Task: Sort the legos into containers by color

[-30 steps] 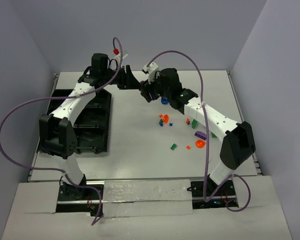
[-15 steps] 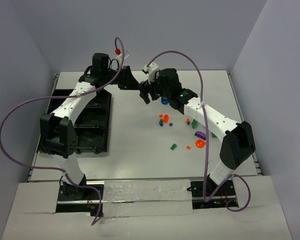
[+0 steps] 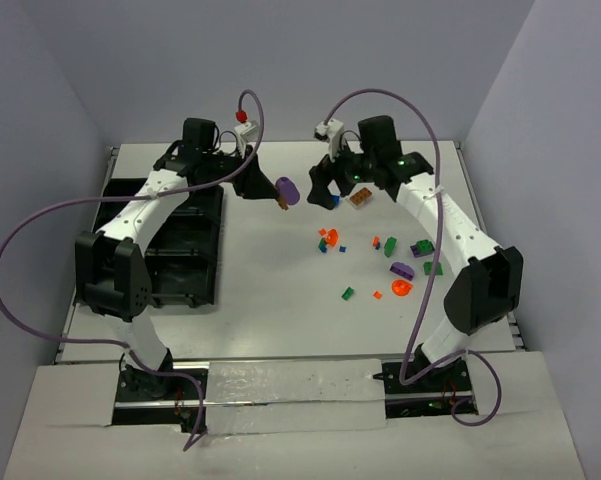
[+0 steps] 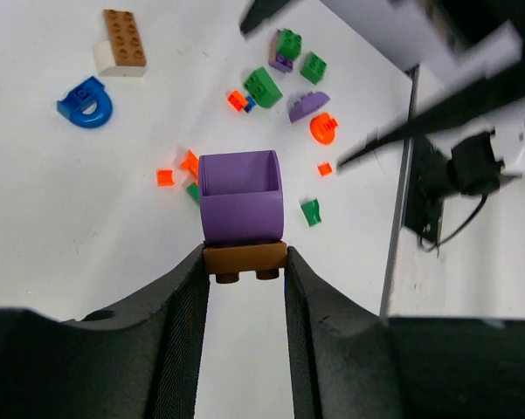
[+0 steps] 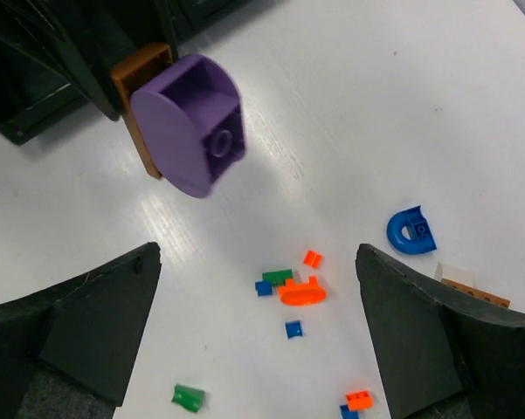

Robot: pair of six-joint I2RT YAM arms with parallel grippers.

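Top external view is showing the white counter (image 3: 280, 300) carrying the black divided tray (image 3: 185, 275) along its left side. The left claw (image 4: 245, 262) is clenching a brown brick (image 4: 245, 258) with a purple rounded piece (image 4: 240, 202) stuck on it, held off the counter near the tray. The right claw (image 5: 258, 297) is hanging spread wide, empty, facing them. Loose legos (image 3: 380, 262) are lying scattered right of centre.
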